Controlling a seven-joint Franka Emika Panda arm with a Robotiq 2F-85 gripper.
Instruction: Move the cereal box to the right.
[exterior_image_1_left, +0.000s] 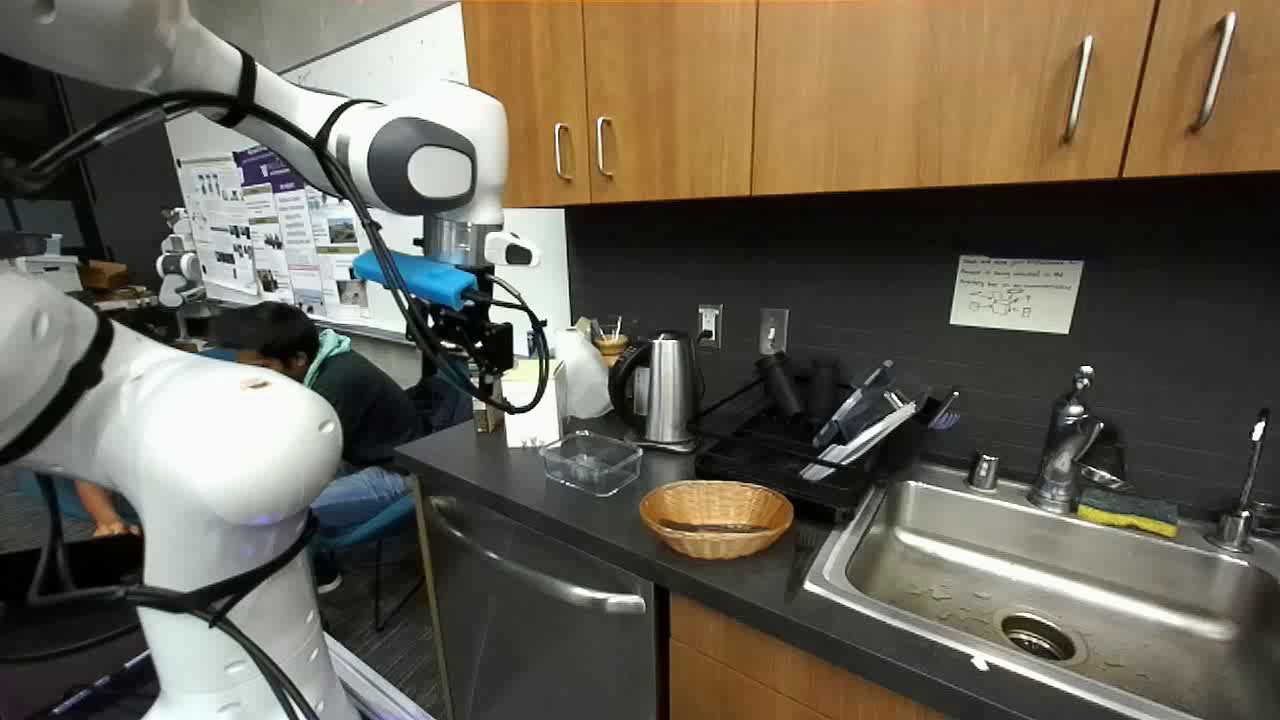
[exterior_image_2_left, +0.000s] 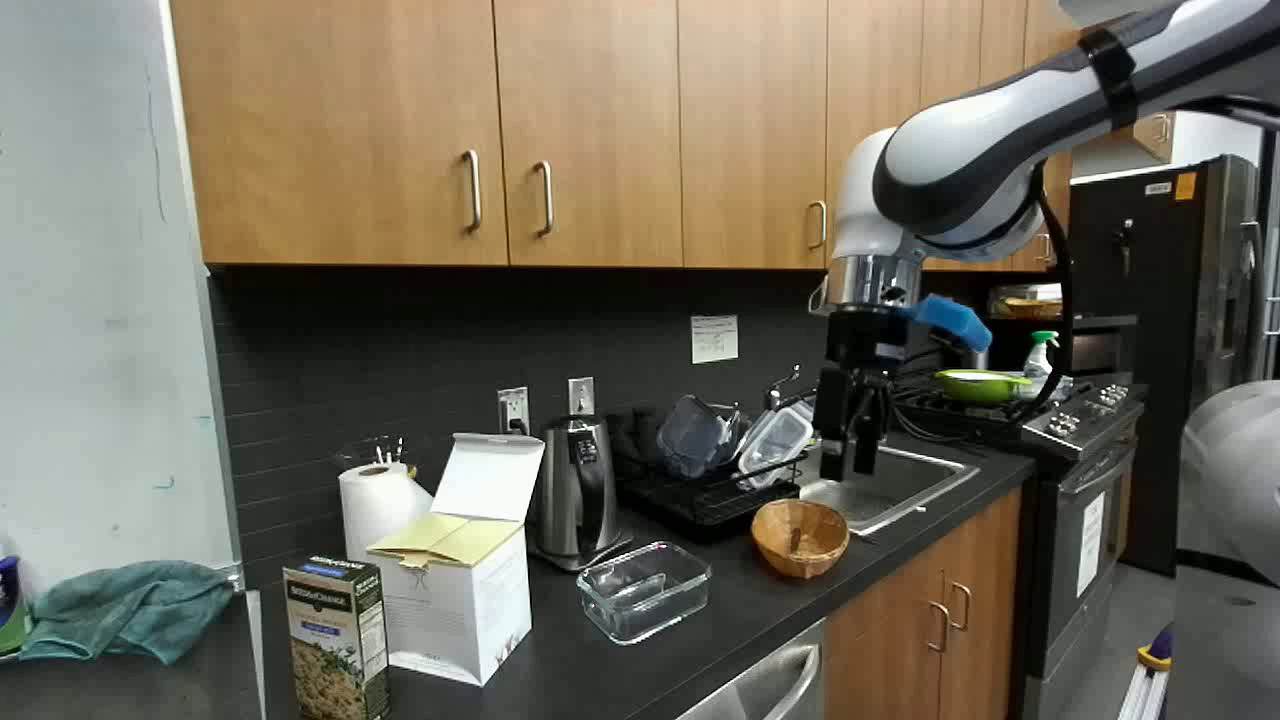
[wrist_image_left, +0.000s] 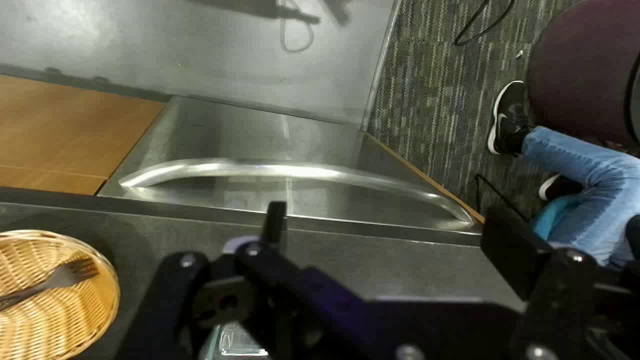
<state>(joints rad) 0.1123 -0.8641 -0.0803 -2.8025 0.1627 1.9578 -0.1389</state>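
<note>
The cereal box is an upright brown printed carton with a dark top, standing at the near left end of the counter in an exterior view (exterior_image_2_left: 335, 640). Its edge shows beside a larger white box in an exterior view (exterior_image_1_left: 487, 416). That white box (exterior_image_2_left: 455, 610) has pale yellow inner flaps and a raised lid, and stands close against the cereal box. My gripper (exterior_image_2_left: 848, 455) points down above the counter, well away from both boxes. In the wrist view its fingers (wrist_image_left: 395, 240) are spread apart with nothing between them. The cereal box is out of the wrist view.
A clear glass container (exterior_image_2_left: 645, 592) and a wicker basket (exterior_image_1_left: 716, 540) with a fork stand on the dark counter. A steel kettle (exterior_image_1_left: 668, 390), paper towel roll (exterior_image_2_left: 383, 505), dish rack (exterior_image_1_left: 770, 465) and sink (exterior_image_1_left: 1000, 560) line the back. A person (exterior_image_1_left: 375, 400) sits beyond the counter's end.
</note>
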